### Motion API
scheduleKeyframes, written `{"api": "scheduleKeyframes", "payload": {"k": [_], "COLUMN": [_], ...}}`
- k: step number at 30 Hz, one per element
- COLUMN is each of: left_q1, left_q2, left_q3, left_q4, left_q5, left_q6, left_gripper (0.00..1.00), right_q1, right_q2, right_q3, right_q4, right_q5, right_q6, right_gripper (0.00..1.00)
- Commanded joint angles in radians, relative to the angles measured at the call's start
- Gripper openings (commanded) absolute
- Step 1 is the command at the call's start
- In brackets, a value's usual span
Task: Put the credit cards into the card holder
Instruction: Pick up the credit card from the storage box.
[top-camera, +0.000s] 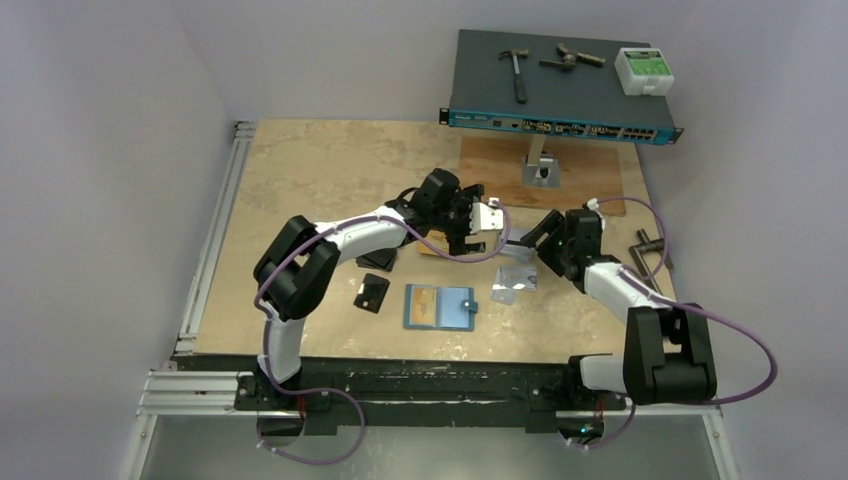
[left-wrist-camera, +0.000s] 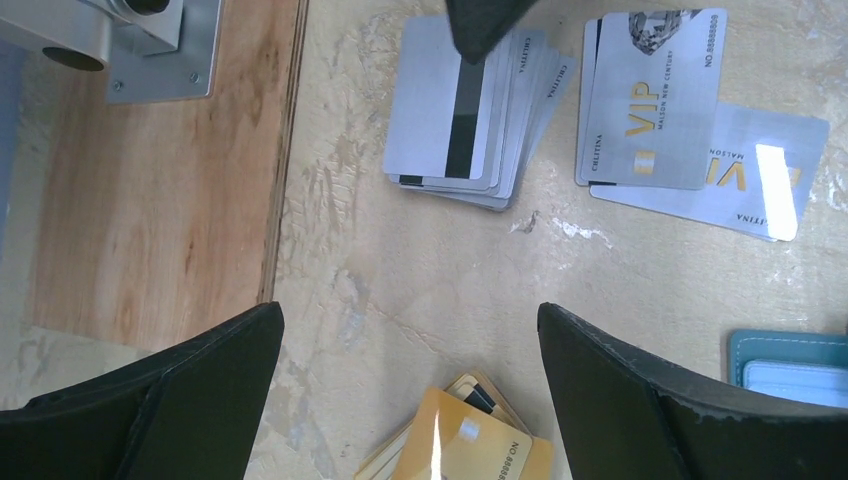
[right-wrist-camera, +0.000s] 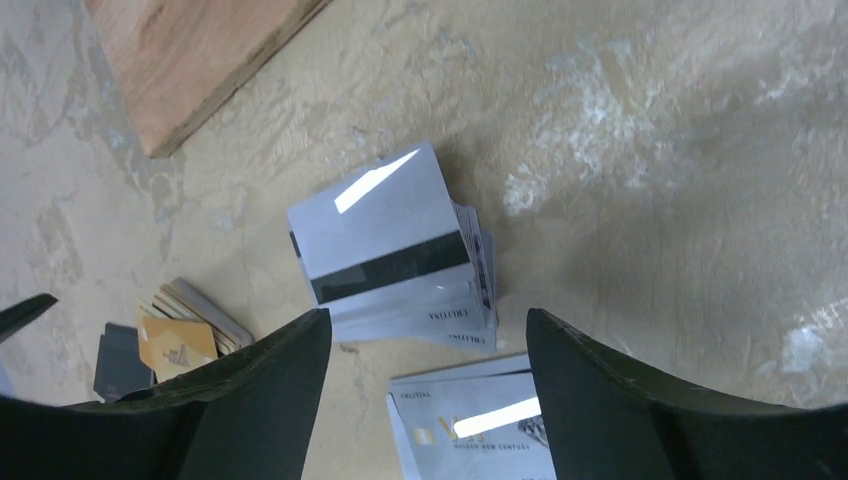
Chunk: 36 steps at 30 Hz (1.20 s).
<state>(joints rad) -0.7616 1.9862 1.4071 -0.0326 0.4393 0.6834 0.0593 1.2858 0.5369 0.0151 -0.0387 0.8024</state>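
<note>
Both pincers are hanging released, nothing in either. The left pincer (left-wrist-camera: 408, 330) is gaping wide over bare bench, w/ the orange-gold cards (left-wrist-camera: 465, 445) lying just below it. The right pincer (right-wrist-camera: 428, 330) is standing parted by the silver stack (right-wrist-camera: 390, 250); can't tell if a fingertip is touching it.

The card holder (top-camera: 440, 307) is lying open & flat, nearest the arm bases, so I'm placing everything from it. Orange-gold cards are sitting just beyond it. The silver stack and the face-up VIP cards (left-wrist-camera: 650, 100) are spreading out beyond it and to its right. The black cards (top-camera: 372, 293) are lying just to its left.

Handling, my guess: the cards are looking thin, light, stiff & glossy, w/ glare bouncing off them, so prob. slippery. Lying flat, they're offering no edge to pinch. The stacks are splaying, so a top card is likely sliding off alone; I'd be nudging one clear, then pinching a long edge. The holder is looking soft & light and may be shifting when a card goes in, so the other pincer prob. needs to pin it.

The bench (top-camera: 320, 180) is showing a mottled tan, matt top. Well beyond the holder a reddish wood board (top-camera: 590, 165) is carrying a stand (top-camera: 540, 160) w/ a blue network switch (top-camera: 560, 100), a hammer (top-camera: 517, 70) on top. Pale walls (top-camera: 100, 150) are closing in at left & behind.
</note>
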Motion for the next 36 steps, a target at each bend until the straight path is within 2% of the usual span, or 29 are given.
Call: {"api": "scheduleKeyframes", "payload": {"k": [1,6,13,19,22,36], "left_q1": [0.0,-0.005,-0.007,-0.007,-0.008,-0.007], "left_q2": [0.01,0.014,0.011,0.012,0.01,0.017], "left_q3": [0.051,0.054,0.032,0.032,0.03,0.036], "left_q4": [0.043,0.068,0.122,0.133,0.134,0.135], "left_q5": [0.041,0.043,0.053,0.051,0.047,0.04], "left_q6": [0.038,0.03,0.054,0.054,0.058,0.056], "left_gripper": [1.0,1.0,1.0,1.0,1.0,1.0], "right_q1": [-0.005,-0.006,-0.005,-0.006,-0.005,-0.006], "right_q2": [0.052,0.159,0.23,0.211,0.172,0.062], "right_q3": [0.086,0.128,0.1,0.053,0.021,-0.026], "right_q4": [0.029,0.072,0.123,0.105,0.094,0.04], "right_q5": [0.084,0.117,0.127,0.135,0.145,0.151], "right_q6": [-0.033,-0.036,-0.04,-0.009,-0.002,0.04], "right_gripper": [0.73,0.72,0.63,0.44,0.37,0.3]}}
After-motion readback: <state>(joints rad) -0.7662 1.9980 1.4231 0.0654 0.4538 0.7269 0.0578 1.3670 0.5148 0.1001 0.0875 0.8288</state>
